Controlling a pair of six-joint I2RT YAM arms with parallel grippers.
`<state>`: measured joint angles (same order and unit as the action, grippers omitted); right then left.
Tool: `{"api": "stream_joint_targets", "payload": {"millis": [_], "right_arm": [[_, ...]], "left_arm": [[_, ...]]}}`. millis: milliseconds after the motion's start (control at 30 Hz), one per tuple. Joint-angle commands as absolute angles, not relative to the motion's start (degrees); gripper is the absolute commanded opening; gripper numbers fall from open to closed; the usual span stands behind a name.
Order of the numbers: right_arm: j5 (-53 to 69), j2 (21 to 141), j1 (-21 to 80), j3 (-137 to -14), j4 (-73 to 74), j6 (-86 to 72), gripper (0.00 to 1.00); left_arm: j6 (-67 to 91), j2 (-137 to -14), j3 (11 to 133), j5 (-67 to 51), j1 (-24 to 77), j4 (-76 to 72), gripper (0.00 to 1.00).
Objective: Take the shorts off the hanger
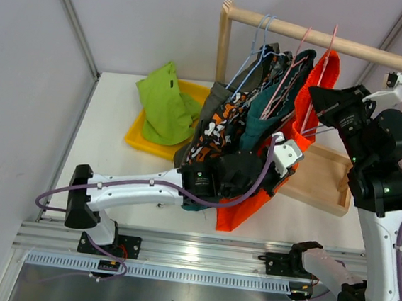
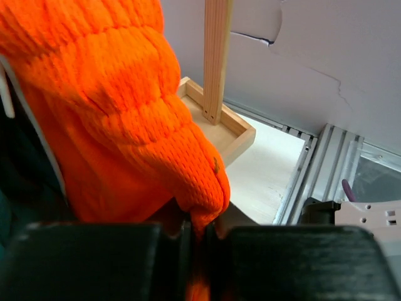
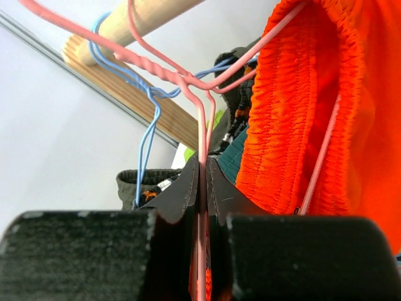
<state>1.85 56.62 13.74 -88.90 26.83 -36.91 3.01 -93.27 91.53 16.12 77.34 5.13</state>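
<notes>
The bright orange-red shorts [image 1: 243,197] hang from a pink wire hanger [image 1: 294,74] on the wooden rail [image 1: 326,38]. My left gripper [image 1: 273,182] is shut on a fold of their waistband; in the left wrist view the orange fabric [image 2: 125,113] is pinched between the jaws of that gripper [image 2: 199,229]. My right gripper [image 1: 318,98] is shut on the pink hanger's wire [image 3: 200,125], which runs between its jaws [image 3: 202,169], beside the orange waistband [image 3: 294,125]. Camouflage [image 1: 217,131], dark teal [image 1: 265,114] and olive-grey [image 1: 213,98] shorts hang to the left.
Lime green shorts [image 1: 166,108] lie in a yellow tray [image 1: 134,138] at the back left. The rail's wooden base tray [image 1: 326,180] sits at the right, its post [image 2: 216,56] close behind the orange shorts. Blue hangers [image 3: 150,125] hang on the rail.
</notes>
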Motion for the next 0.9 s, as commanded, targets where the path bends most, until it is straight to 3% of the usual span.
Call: {"api": "stream_joint_targets", "payload": {"millis": [0,133,467,700,867], "right_arm": [[2.8,54.1,14.2,-89.2,20.7,-37.3,0.0],[2.2,54.2,14.2,-89.0,20.9,-36.9,0.0],[-1.9,55.8,13.2,-90.1,21.0,-35.3,0.0],[-0.7,58.7,10.9,-92.9,21.0,-35.6,0.0],[1.3,58.6,10.7,-94.0,22.5,-36.1,0.0]], "left_arm": [[3.2,-93.0,95.0,19.7,77.3,3.6,0.0],[4.5,-90.5,91.9,19.2,77.7,2.6,0.0],[9.7,-81.0,69.9,22.0,83.3,-5.2,0.0],[13.3,-81.6,63.4,23.9,89.1,-9.9,0.0],[13.2,-85.3,65.0,26.7,89.1,-10.4,0.0]]}}
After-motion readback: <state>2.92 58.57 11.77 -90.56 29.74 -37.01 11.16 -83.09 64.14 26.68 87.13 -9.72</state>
